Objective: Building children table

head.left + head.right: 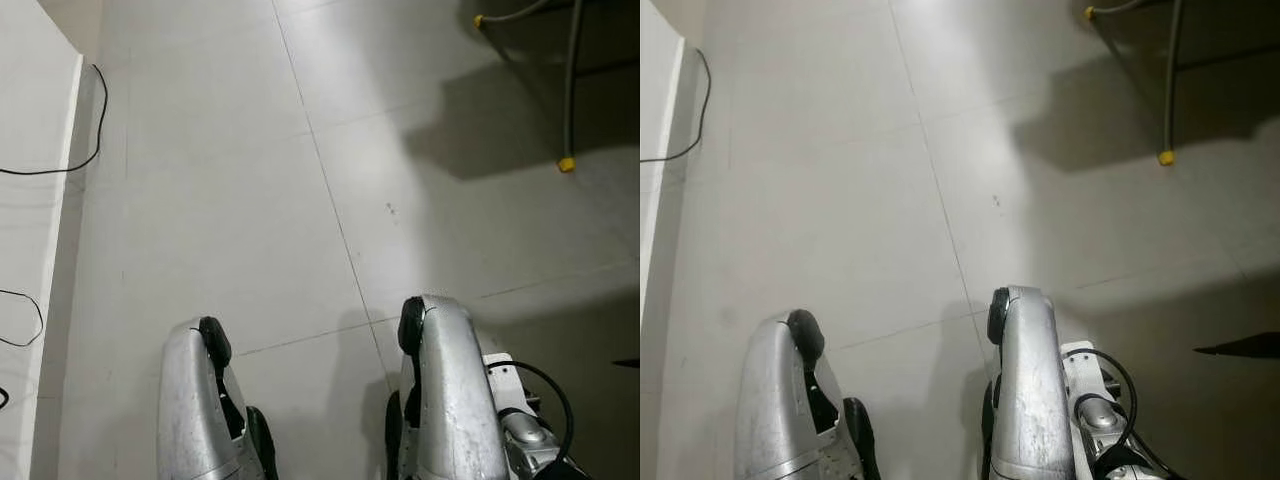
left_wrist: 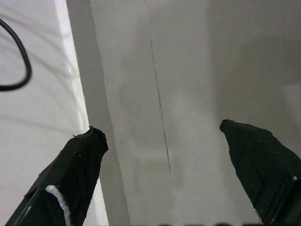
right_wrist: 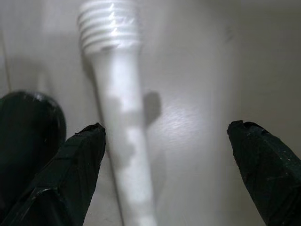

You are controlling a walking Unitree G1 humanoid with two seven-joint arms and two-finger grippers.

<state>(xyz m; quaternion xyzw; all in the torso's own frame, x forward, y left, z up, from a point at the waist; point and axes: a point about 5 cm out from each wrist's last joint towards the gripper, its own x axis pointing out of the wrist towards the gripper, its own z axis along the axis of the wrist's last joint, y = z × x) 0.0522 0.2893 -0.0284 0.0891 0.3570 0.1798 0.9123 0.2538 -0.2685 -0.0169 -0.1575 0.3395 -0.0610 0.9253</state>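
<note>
On the pale tiled floor [image 1: 220,200], between the fingers of the right pincer [image 3: 167,141], lay a white table leg [image 3: 120,117]. Its long axis ran along the fingers, with its threaded end pointing away from the wrist. The right pincer was spread wide and gripped nothing. The left pincer [image 2: 164,141] also gaped wide and empty above the floor, beside a white baseboard [image 2: 75,94] and black cable [image 2: 19,70].

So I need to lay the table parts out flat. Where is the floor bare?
The tiled floor ahead of both arms is bare, bordered by the white wall edge and black cable on the left. The far right is crowded by metal legs with yellow feet.
</note>
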